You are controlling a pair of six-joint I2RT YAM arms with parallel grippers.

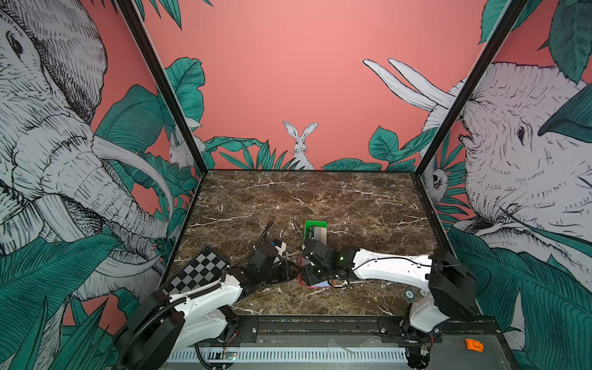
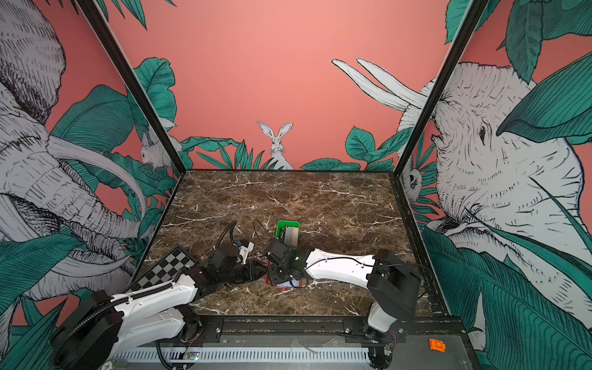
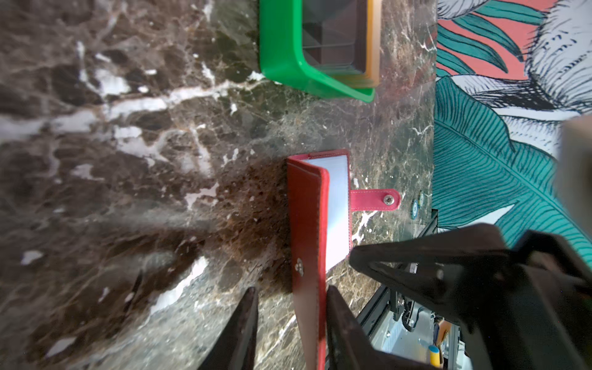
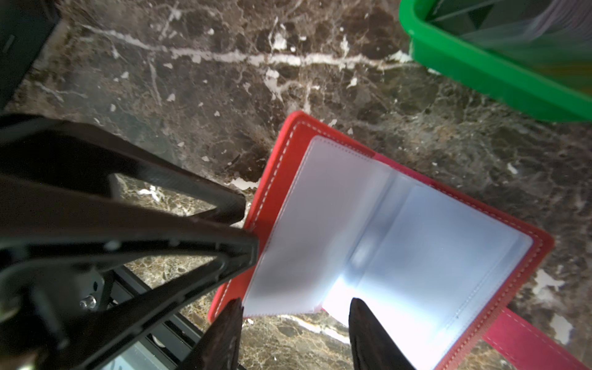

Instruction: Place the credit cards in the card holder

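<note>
Your card holder [image 4: 278,179] is lying open on the table [image 1: 320,198] between the two arms, its fold line running roughly toward the green tray [image 3: 282,64], which is sitting just beyond it, farther from the robot's base. The credit cards [image 3: 333,32] are standing packed on edge in that tray, none in a pocket yet. Your left gripper [image 3: 293,290] is straddling the raised red cover with its jaws apart: one finger is close against the inner face, the other is showing a gap on the outside, so it is not clamping. Your right gripper [image 4: 296,302] is hovering over the near edge of the clear pocket leaves, jaws apart and empty. In both top views the right arm is looking nearer the tray, so it is likely the one to fetch a card while the left holds the cover. Room is tight here: both wrists are crowding the holder, and the snap tab [image 3: 374,200] is sticking out on the right-hand side.
</note>
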